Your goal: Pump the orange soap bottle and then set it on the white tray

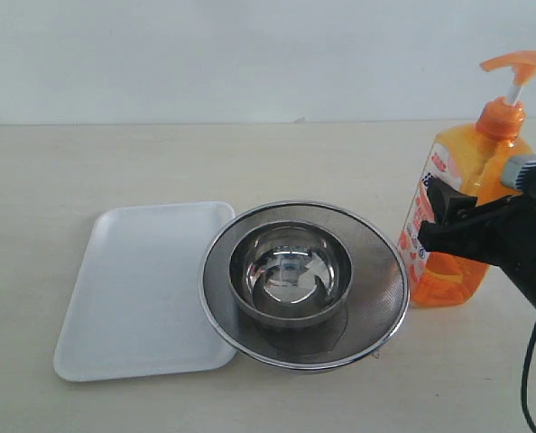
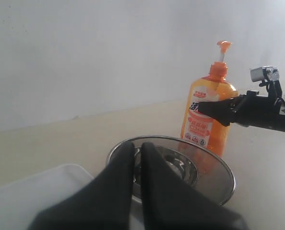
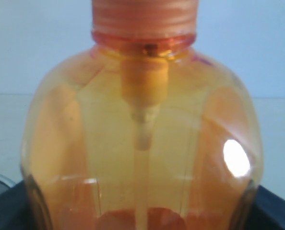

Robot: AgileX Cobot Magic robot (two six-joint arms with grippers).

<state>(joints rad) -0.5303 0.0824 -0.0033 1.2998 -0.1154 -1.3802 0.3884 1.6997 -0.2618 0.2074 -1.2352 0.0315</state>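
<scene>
The orange soap bottle [image 1: 471,153] stands upright on the table at the right, its pump head up on the white stem. My right gripper [image 1: 439,221] comes in from the right and is shut on the bottle's body at label height. In the right wrist view the bottle [image 3: 142,143] fills the frame between the dark fingers [image 3: 3,208]. The left wrist view shows the bottle [image 2: 207,127] with the right gripper [image 2: 214,109] on it. My left gripper [image 2: 137,148] is shut and empty, in front of the strainer and short of it. The white tray [image 1: 133,289] lies empty at the left.
A round steel mesh strainer [image 1: 381,293] holding a steel bowl [image 1: 291,271] sits between the tray and the bottle, its rim overlapping the tray's right edge. A pale wall closes the back of the table. A black cable [image 1: 525,370] hangs under the right arm.
</scene>
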